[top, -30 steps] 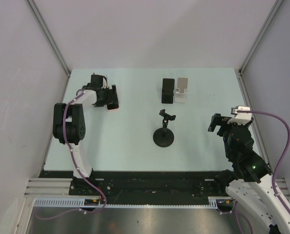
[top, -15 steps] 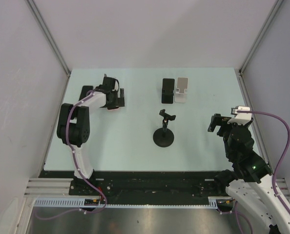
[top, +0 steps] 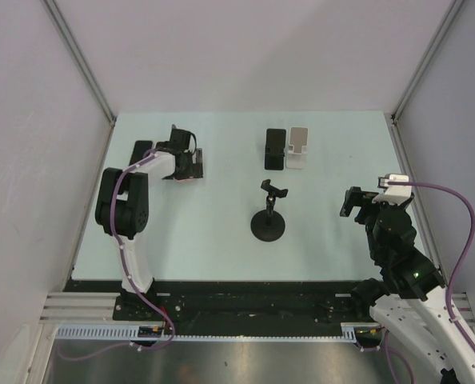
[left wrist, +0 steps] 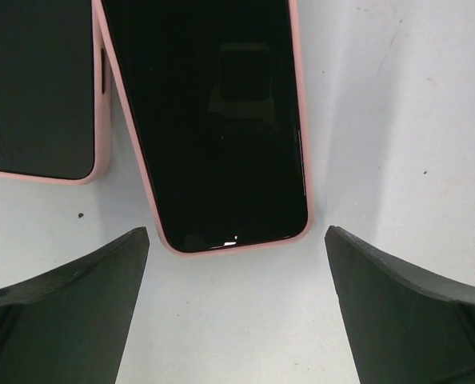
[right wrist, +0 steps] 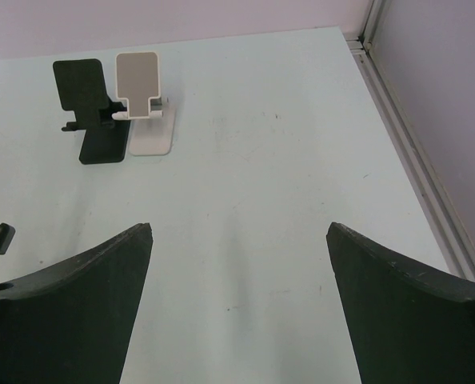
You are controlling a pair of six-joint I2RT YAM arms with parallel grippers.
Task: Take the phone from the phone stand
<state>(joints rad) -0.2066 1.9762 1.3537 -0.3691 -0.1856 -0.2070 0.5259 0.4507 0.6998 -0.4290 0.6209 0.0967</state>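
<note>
Tabletop [left wrist: 397, 120]: phone [left wrist: 213, 120] just beyond left fingers [left wrist: 69, 312]

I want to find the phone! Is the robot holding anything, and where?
Nothing is held. The left jaws stand open above a pink-cased phone propped up at a tilt; the right jaws are open, empty.

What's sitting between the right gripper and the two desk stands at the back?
Nothing. The right wrist view shows only bare table between the right gripper and the black stand and white stand.
</note>
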